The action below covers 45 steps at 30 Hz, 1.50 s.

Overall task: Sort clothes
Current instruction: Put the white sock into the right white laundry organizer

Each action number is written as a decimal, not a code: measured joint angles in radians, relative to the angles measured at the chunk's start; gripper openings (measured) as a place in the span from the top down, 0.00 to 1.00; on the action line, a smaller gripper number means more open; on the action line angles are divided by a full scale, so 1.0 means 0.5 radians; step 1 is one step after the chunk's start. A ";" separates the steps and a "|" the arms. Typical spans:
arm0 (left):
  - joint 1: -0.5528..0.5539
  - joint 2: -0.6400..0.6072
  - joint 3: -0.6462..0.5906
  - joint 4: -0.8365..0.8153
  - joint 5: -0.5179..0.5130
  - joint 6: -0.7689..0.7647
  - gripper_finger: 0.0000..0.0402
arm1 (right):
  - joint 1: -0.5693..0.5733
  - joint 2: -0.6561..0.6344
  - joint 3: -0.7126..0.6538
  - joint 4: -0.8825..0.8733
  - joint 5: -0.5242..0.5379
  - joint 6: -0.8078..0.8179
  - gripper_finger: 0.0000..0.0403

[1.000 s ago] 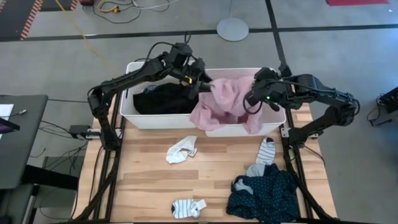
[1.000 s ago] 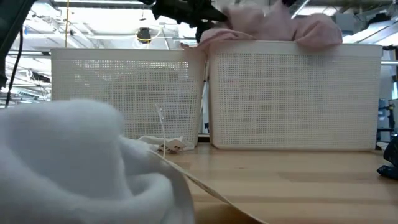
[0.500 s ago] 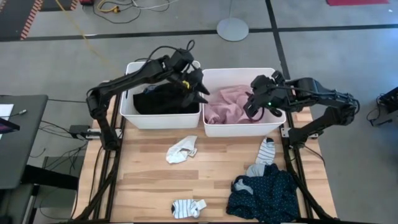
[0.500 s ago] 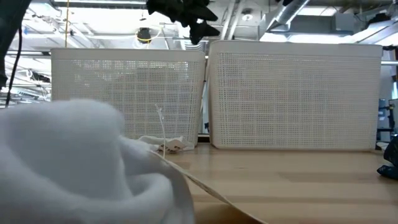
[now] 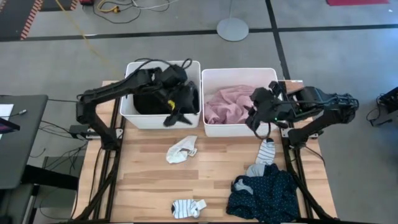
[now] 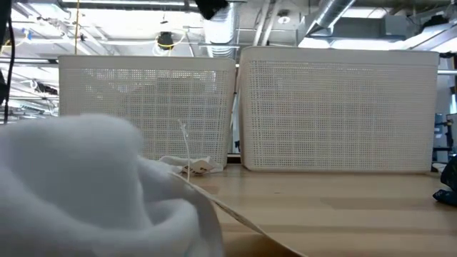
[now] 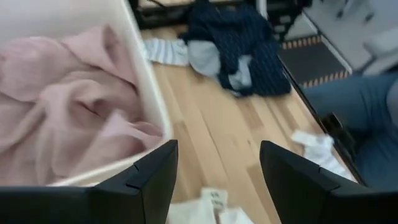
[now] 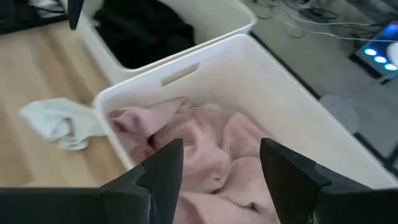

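The pink top (image 5: 229, 103) lies bunched in the right white bin (image 5: 239, 130); it also shows in the left wrist view (image 7: 68, 118) and the right wrist view (image 8: 205, 149). The black top (image 5: 158, 98) lies in the left bin (image 5: 130, 115). My left gripper (image 5: 176, 116) is open and empty above the left bin's near wall. My right gripper (image 5: 255, 122) is open and empty over the right bin's near right corner. On the table lie the navy dotted piece (image 5: 264, 193), a white sock (image 5: 181, 149), a striped sock (image 5: 265, 150) and another sock (image 5: 188, 207). The plaid shirt is out of view.
The two bins stand side by side along the table's far edge (image 6: 146, 111) (image 6: 339, 107). A grey piece (image 5: 255, 169) lies by the navy piece. A white sock (image 6: 86, 193) fills the low view's near left. Bare wood shows mid-table (image 5: 224, 155).
The pink top, held up between both grippers and draped over the right bin's near wall, has dropped and now lies inside the bin. Both grippers have let it go. My left gripper has moved toward the table's near edge and left; my right gripper has moved toward the near edge.
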 joint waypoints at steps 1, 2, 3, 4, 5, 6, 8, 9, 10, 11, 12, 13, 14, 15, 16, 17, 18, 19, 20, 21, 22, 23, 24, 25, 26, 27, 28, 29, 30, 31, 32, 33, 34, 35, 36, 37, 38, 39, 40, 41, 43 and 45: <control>-0.044 -0.022 0.000 -0.041 -0.041 0.013 0.45 | 0.030 0.002 0.000 0.000 -0.011 0.015 0.43; -0.090 -0.042 0.000 -0.077 -0.083 0.018 0.45 | 0.063 0.004 0.000 -0.001 -0.028 0.034 0.43; -0.134 -0.061 0.000 -0.110 -0.123 0.019 0.45 | 0.098 0.006 0.000 0.000 -0.038 0.052 0.43; -0.179 -0.078 0.000 -0.140 -0.162 0.016 0.45 | 0.130 0.016 0.000 0.001 -0.043 0.073 0.44; -0.227 -0.092 0.000 -0.169 -0.201 0.013 0.45 | 0.163 0.026 0.000 0.000 -0.046 0.092 0.44; -0.272 -0.105 0.000 -0.195 -0.240 0.005 0.45 | 0.198 0.031 0.000 -0.001 -0.053 0.101 0.44; -0.364 -0.123 0.000 -0.239 -0.313 -0.018 0.45 | 0.271 0.056 0.000 0.003 -0.095 0.125 0.44; -0.407 -0.132 0.000 -0.263 -0.344 -0.027 0.45 | 0.295 0.069 0.000 0.007 -0.117 0.138 0.44; -0.451 -0.138 0.000 -0.286 -0.378 -0.039 0.45 | 0.321 0.082 0.000 0.007 -0.135 0.148 0.44; -0.494 -0.139 -0.001 -0.304 -0.402 -0.058 0.45 | 0.356 0.104 0.000 0.005 -0.157 0.161 0.44; -0.535 -0.140 -0.009 -0.304 -0.428 -0.078 0.45 | 0.386 0.126 0.000 0.005 -0.183 0.174 0.44; -0.576 -0.142 -0.025 -0.307 -0.451 -0.102 0.45 | 0.415 0.149 0.000 0.005 -0.201 0.184 0.44; -0.615 -0.147 -0.048 -0.312 -0.464 -0.128 0.45 | 0.441 0.175 0.000 0.005 -0.222 0.191 0.44; -0.655 -0.149 -0.077 -0.315 -0.491 -0.159 0.45 | 0.467 0.203 0.000 0.005 -0.239 0.198 0.44; -0.691 -0.149 -0.104 -0.316 -0.502 -0.188 0.45 | 0.495 0.231 0.000 0.005 -0.244 0.207 0.44; -0.731 -0.149 -0.132 -0.314 -0.528 -0.216 0.45 | 0.524 0.261 0.000 0.004 -0.245 0.218 0.44; -0.769 -0.149 -0.166 -0.310 -0.549 -0.241 0.45 | 0.551 0.290 0.000 0.002 -0.245 0.231 0.44; -0.810 -0.149 -0.204 -0.311 -0.564 -0.263 0.45 | 0.577 0.318 0.000 0.002 -0.246 0.238 0.44; -0.850 -0.149 -0.242 -0.314 -0.599 -0.282 0.45 | 0.602 0.348 0.000 0.001 -0.246 0.244 0.44; -0.887 -0.149 -0.279 -0.314 -0.629 -0.302 0.45 | 0.626 0.377 0.000 0.000 -0.246 0.250 0.44; -0.926 -0.149 -0.322 -0.303 -0.656 -0.327 0.45 | 0.648 0.405 0.000 -0.001 -0.246 0.252 0.44; -0.960 -0.149 -0.367 -0.295 -0.688 -0.352 0.45 | 0.671 0.432 0.000 -0.001 -0.246 0.253 0.44; -0.993 -0.149 -0.411 -0.293 -0.717 -0.379 0.45 | 0.694 0.458 0.000 -0.002 -0.246 0.253 0.44; -1.027 -0.149 -0.453 -0.288 -0.754 -0.411 0.45 | 0.716 0.481 0.000 -0.001 -0.246 0.254 0.44; -1.056 -0.149 -0.505 -0.273 -0.785 -0.447 0.45 | 0.737 0.503 0.000 -0.001 -0.245 0.259 0.44; -1.081 -0.149 -0.560 -0.261 -0.813 -0.479 0.45 | 0.756 0.525 0.000 -0.002 -0.245 0.259 0.44; -1.107 -0.150 -0.619 -0.243 -0.838 -0.510 0.45 | 0.776 0.546 0.000 -0.001 -0.246 0.262 0.44; -1.132 -0.158 -0.687 -0.207 -0.858 -0.543 0.45 | 0.797 0.567 0.000 0.000 -0.245 0.274 0.44; -1.155 -0.167 -0.757 -0.161 -0.875 -0.572 0.45 | 0.815 0.587 0.000 0.000 -0.246 0.287 0.44; -1.173 -0.181 -0.829 -0.107 -0.888 -0.597 0.45 | 0.830 0.604 0.000 -0.001 -0.245 0.303 0.44; -1.189 -0.197 -0.906 -0.050 -0.900 -0.618 0.45 | 0.846 0.624 0.000 0.001 -0.245 0.313 0.44; -1.204 -0.217 -0.979 0.011 -0.906 -0.644 0.45 | 0.861 0.639 0.000 0.001 -0.245 0.321 0.44; -1.217 -0.235 -1.050 0.070 -0.914 -0.670 0.45 | 0.874 0.657 0.000 0.002 -0.245 0.326 0.44; -1.226 -0.256 -1.121 0.123 -0.927 -0.698 0.45 | 0.888 0.673 0.000 0.001 -0.245 0.327 0.44; -1.233 -0.280 -1.185 0.171 -0.945 -0.725 0.45 | 0.901 0.689 0.000 0.002 -0.245 0.327 0.44; -1.238 -0.308 -1.247 0.217 -0.956 -0.752 0.45 | 0.912 0.703 0.000 0.002 -0.245 0.327 0.44; -1.241 -0.339 -1.308 0.266 -0.964 -0.777 0.45 | 0.921 0.719 0.000 0.005 -0.245 0.328 0.44; -1.241 -0.373 -1.365 0.308 -0.971 -0.806 0.45 | 0.929 0.727 0.000 0.005 -0.245 0.329 0.44; -1.241 -0.406 -1.422 0.356 -0.978 -0.836 0.45 | 0.941 0.742 0.000 0.005 -0.245 0.339 0.44; -1.241 -0.443 -1.481 0.407 -0.983 -0.865 0.45 | 0.952 0.752 0.000 0.005 -0.245 0.356 0.44; -1.241 -0.515 -1.607 0.537 -0.985 -0.922 0.45 | 0.962 0.774 0.000 0.006 -0.244 0.387 0.44; -1.244 -0.589 -1.734 0.695 -0.986 -0.960 0.45 | 0.966 0.791 -0.001 0.007 -0.243 0.414 0.44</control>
